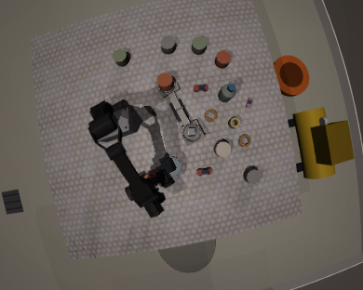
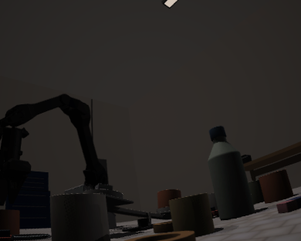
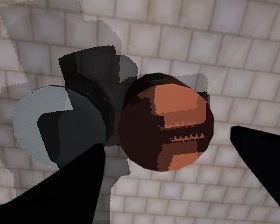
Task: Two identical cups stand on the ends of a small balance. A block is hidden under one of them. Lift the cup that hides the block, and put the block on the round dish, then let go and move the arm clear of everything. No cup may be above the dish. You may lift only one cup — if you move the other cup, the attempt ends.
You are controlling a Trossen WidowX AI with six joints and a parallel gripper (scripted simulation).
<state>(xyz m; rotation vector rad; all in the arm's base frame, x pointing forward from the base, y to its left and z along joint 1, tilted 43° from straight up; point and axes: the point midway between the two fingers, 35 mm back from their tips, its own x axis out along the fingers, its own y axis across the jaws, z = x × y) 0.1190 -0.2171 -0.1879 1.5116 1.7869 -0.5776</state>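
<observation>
My gripper (image 1: 153,179) (image 2: 5,200) (image 3: 166,141) is open, its fingers apart on either side of the red cup (image 2: 5,222) (image 3: 163,120). The cup stands mouth down on the tiled surface, a narrow gap from the round pale-blue dish (image 1: 176,166) (image 3: 28,122). The dish looks empty, though arm and shadow hide part of it. The small pale block (image 1: 192,132) lies uncovered on the near end of the balance (image 1: 175,100). The other red cup (image 1: 165,81) (image 2: 169,198) stands on the balance's far end.
A red toy car (image 1: 204,171) lies right of the dish. A cream cup (image 1: 222,149) and grey cup (image 1: 253,175) stand farther right. A bottle (image 1: 226,94) (image 2: 230,185), another toy car (image 1: 201,87) and several rings lie right of the balance. Several cups stand at the back.
</observation>
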